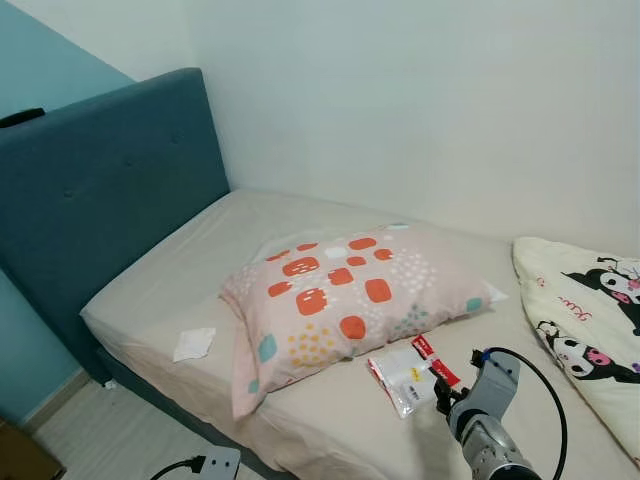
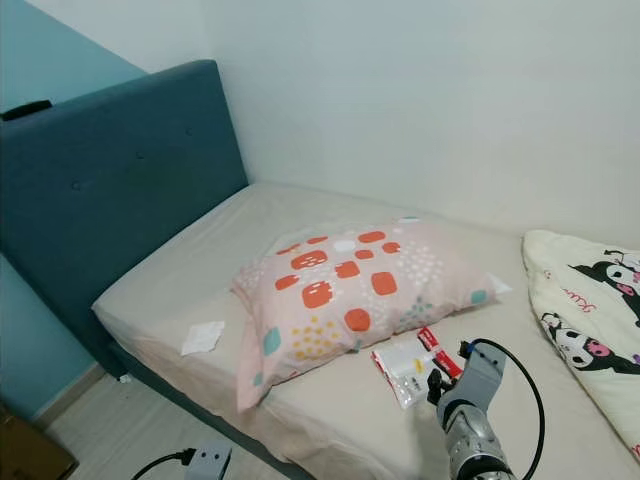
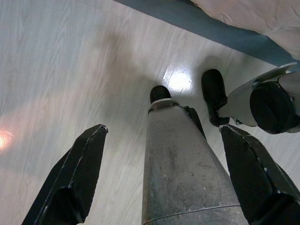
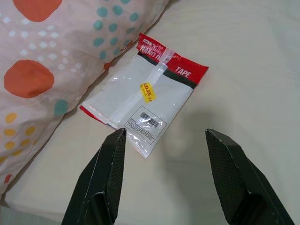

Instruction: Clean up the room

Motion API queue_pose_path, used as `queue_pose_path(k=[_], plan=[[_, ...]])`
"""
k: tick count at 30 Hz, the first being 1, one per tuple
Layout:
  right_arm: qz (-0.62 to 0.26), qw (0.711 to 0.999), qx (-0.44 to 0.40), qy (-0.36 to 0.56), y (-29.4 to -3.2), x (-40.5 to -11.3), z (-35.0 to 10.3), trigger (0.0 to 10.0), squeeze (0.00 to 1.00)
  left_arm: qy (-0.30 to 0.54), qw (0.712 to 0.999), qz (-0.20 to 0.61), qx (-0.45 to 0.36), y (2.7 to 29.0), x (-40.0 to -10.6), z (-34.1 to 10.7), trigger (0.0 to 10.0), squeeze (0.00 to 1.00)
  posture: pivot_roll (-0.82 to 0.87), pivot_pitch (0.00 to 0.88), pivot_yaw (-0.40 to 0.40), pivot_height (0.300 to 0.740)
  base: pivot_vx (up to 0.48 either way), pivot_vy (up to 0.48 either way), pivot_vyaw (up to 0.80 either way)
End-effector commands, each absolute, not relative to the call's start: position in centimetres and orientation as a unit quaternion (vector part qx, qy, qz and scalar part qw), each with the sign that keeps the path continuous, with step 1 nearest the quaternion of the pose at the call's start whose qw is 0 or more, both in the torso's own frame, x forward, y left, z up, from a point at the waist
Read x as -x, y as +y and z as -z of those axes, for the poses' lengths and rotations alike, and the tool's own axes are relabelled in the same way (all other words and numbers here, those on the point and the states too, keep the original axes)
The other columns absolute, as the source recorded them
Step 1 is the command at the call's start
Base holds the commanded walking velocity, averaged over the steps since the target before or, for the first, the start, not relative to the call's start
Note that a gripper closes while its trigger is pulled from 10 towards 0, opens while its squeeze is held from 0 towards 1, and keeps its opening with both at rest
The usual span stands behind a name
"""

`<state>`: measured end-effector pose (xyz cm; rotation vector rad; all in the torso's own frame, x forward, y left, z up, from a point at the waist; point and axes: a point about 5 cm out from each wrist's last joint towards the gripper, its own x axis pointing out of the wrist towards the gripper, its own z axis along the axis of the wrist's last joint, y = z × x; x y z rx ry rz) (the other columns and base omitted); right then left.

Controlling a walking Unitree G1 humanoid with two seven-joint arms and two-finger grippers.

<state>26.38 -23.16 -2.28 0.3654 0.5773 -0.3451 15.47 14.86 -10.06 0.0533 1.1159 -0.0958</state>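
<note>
The tidying looks barely begun: the right tool (image 4: pixel 161 176) hovers wide open and empty over the tape packet (image 4: pixel 145 101) on the bed (image 1: pixel 330 420), a crumpled tissue (image 1: pixel 193 343) also uncollected.

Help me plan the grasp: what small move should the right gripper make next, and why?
Probably ease the right gripper forward and down. Its fingers are open, and the tape packet lies flat on the bed sheet just beyond them, beside the pillow, not yet between the fingers.
</note>
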Motion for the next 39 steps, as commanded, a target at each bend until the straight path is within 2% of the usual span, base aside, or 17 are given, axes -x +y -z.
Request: queue_pose_path(k=[1, 9, 15, 22, 39], plan=[[0.165, 0.927, -0.187, 0.281, -22.8, -26.8, 2.1, 10.0, 0.00, 0.530, 0.847, 0.039, -0.024, 15.2, -15.4, 10.1, 10.0, 0.00, -0.05, 0.000, 0.013, 0.740, 0.000, 0.000, 0.00], [0.152, 0.932, -0.184, 0.274, -22.4, -27.4, 1.7, 10.0, 0.00, 0.529, 0.847, 0.042, -0.027, 15.2, -15.5, 10.0, 10.0, 0.00, -0.05, 0.000, 0.009, 0.740, 0.000, 0.000, 0.00], [0.142, 0.935, -0.177, 0.274, -22.2, -27.6, 1.5, 10.0, 0.00, 0.533, 0.845, 0.039, -0.028, 15.2, -15.5, 10.1, 10.0, 0.00, -0.05, 0.000, 0.005, 0.740, 0.000, -0.472, 0.00], [0.131, 0.931, -0.169, 0.294, -22.1, -27.4, 1.8, 10.0, 0.00, 0.533, 0.845, 0.033, -0.029, 15.2, -15.5, 10.1, 10.0, 0.00, -0.05, 0.000, 0.001, 0.740, 0.000, 0.000, 0.00], [0.121, 0.919, -0.220, 0.304, -21.3, -26.8, 2.5, 10.0, 0.00, 0.533, 0.845, 0.033, -0.035, 15.3, -15.2, 10.2, 10.0, 0.00, -0.04, 0.000, -0.003, 0.685, 0.000, 0.000, 0.00]])
